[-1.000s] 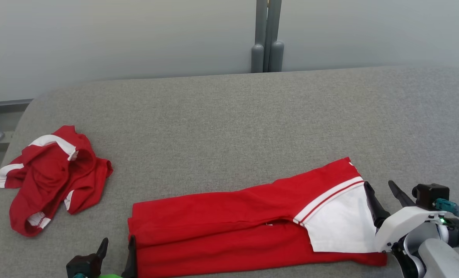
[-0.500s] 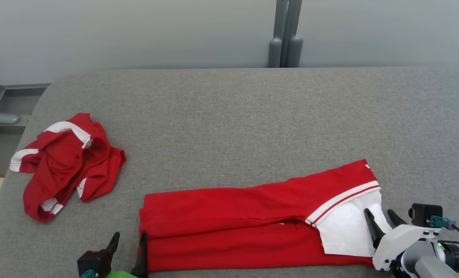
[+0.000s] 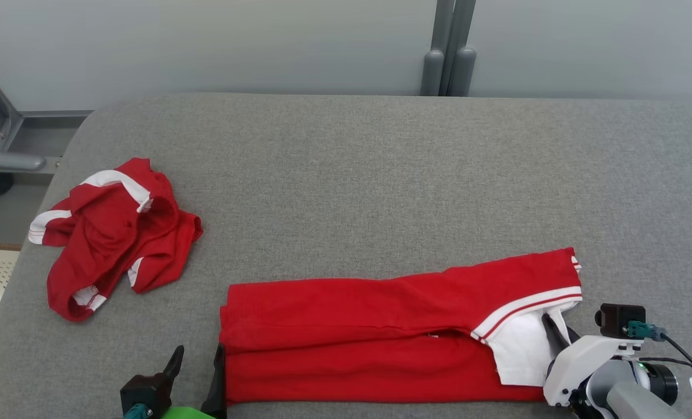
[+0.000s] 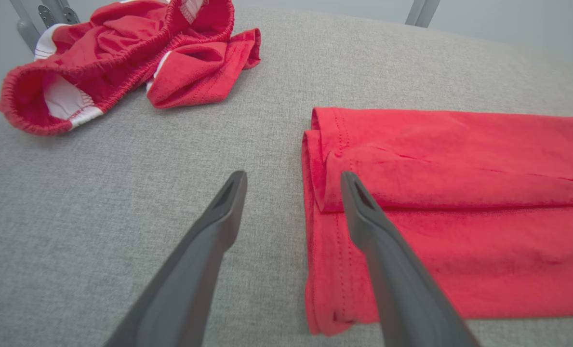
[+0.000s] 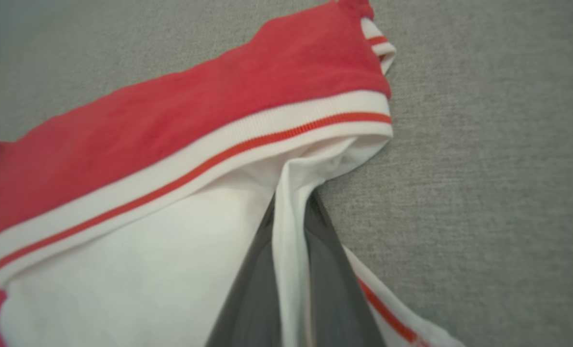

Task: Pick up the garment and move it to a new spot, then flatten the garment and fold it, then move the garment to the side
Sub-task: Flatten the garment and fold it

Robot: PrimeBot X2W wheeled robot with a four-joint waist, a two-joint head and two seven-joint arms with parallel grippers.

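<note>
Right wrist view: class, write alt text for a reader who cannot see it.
The right gripper pinches a white fold of the red and white garment lying on the grey surface. A red-striped white band crosses it.

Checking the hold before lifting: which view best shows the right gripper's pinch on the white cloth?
Right wrist view: close up, a fold of white cloth runs between the right gripper's closed fingers. Head view shows it small, fingers partly hidden, at the garment's right end. Left wrist view: the garment's red end.
</note>
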